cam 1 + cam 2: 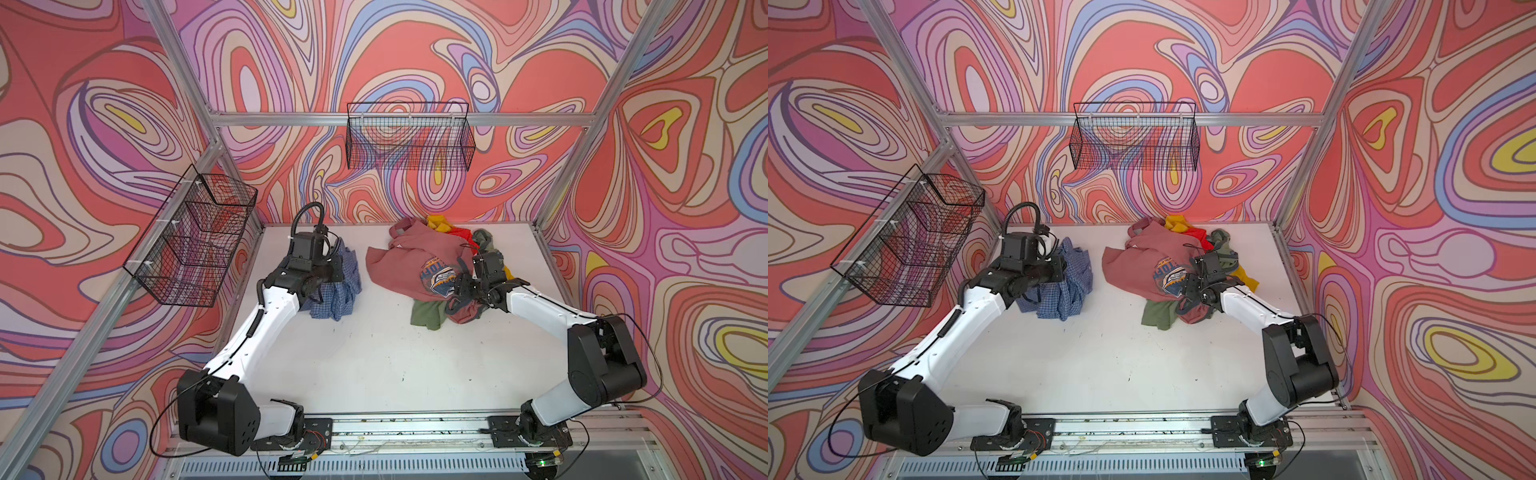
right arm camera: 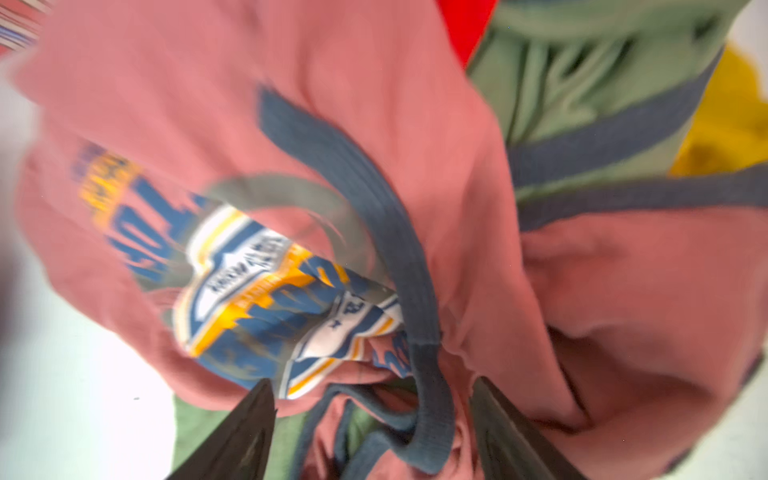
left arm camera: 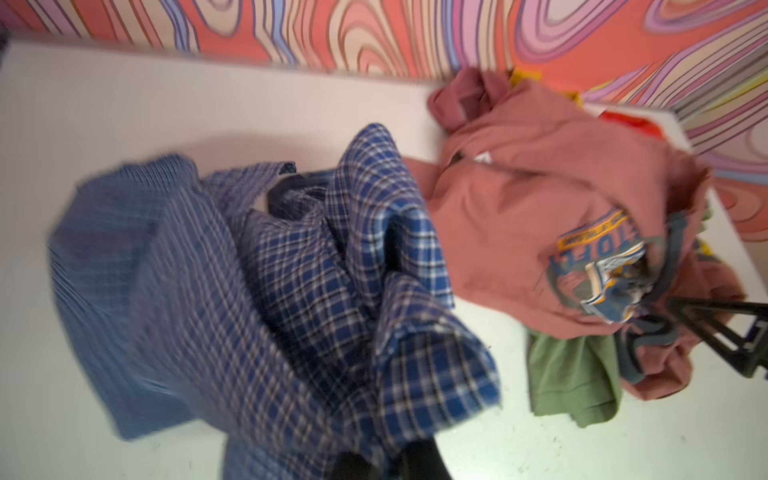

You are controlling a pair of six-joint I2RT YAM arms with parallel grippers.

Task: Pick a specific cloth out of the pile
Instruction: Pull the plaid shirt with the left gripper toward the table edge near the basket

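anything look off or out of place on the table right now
Nothing damaged or spilled. The blue checked shirt sits bunched in the shut left pincer, apart from the pile. The open right pincer straddles a blue-grey trim band on the pink T-shirt.

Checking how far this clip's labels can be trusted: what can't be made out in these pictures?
- Left gripper fingertips: hidden by its own wrist in both top views. In the left wrist view they are buried in the blue and white checked woven shirt at the frame edge.
- Printed badge lettering on the dusty-pink T-shirt: motion-blurred in the right wrist view, too small in both top views.
- Mustard-yellow garment and red garment: mostly covered by that T-shirt.
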